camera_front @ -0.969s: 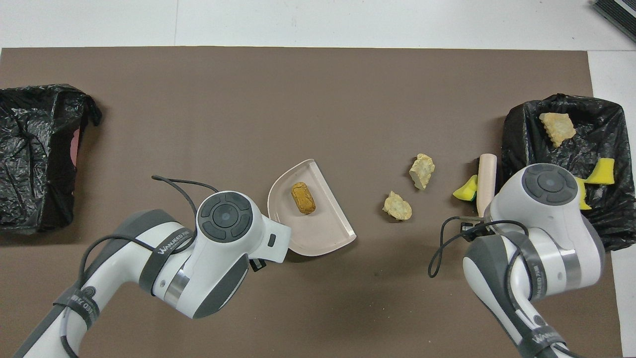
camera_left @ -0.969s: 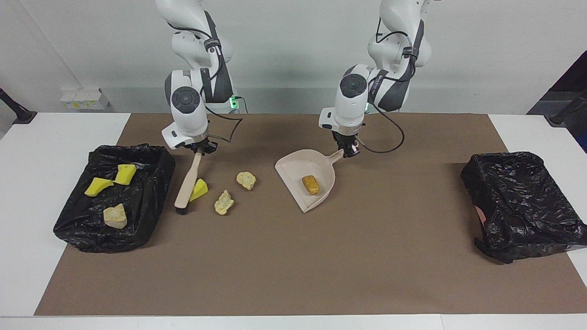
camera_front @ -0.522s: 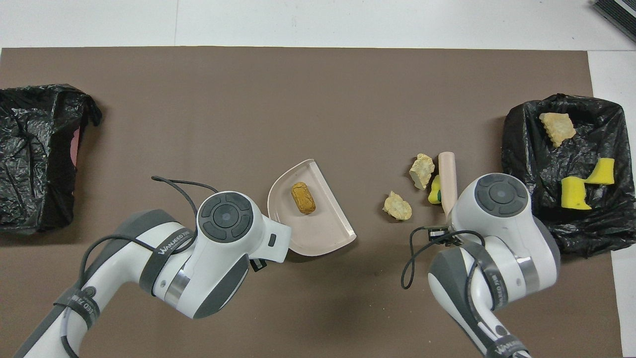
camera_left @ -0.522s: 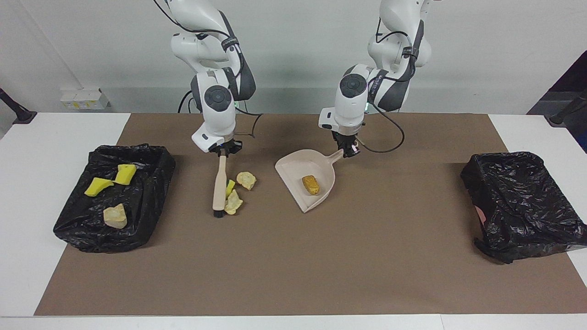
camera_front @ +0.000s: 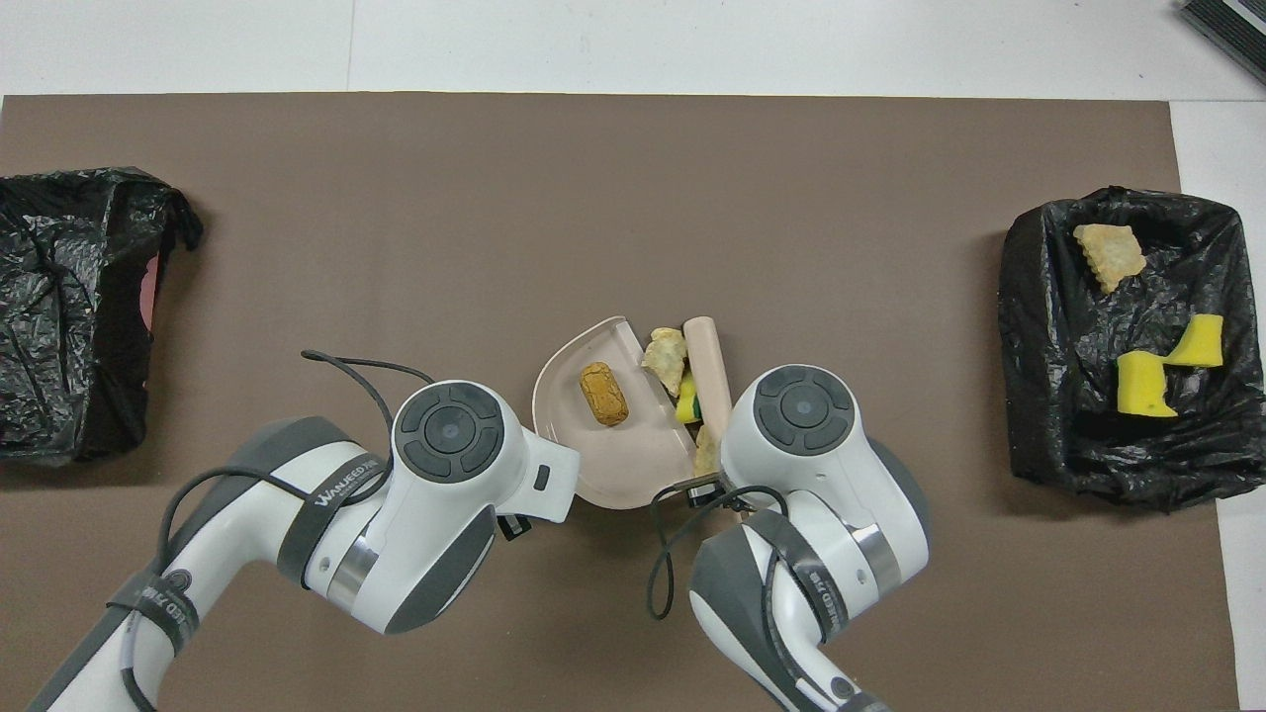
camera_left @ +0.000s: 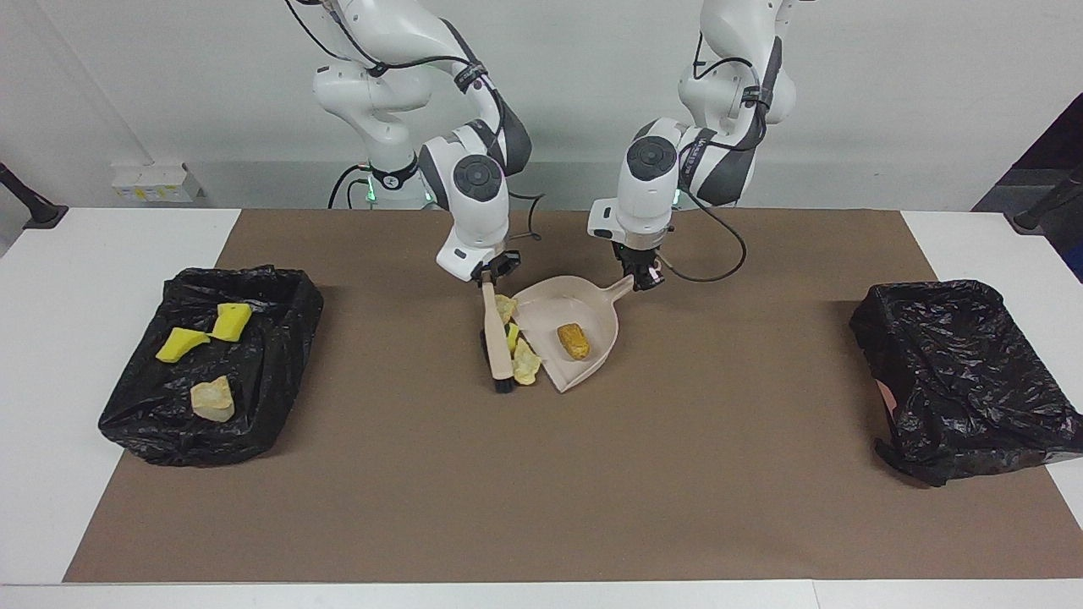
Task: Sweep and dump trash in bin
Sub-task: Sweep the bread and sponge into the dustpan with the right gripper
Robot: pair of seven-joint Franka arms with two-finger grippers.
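Observation:
My right gripper is shut on the handle of a pale brush, whose bristles rest on the mat. The brush presses three scraps of trash against the open mouth of the beige dustpan: a pale foam lump, a yellow-and-green sponge piece and another pale lump. An orange-brown lump lies inside the pan. My left gripper is shut on the dustpan's handle. In the overhead view both grippers are hidden under their wrists; the dustpan and orange-brown lump show.
A black-bag-lined bin at the right arm's end of the table holds two yellow sponge pieces and a pale lump. Another black-lined bin sits at the left arm's end. A brown mat covers the table.
My right arm has swept the brush and three scraps across the mat from beside the bin to the dustpan's mouth. The left arm and dustpan have stayed still.

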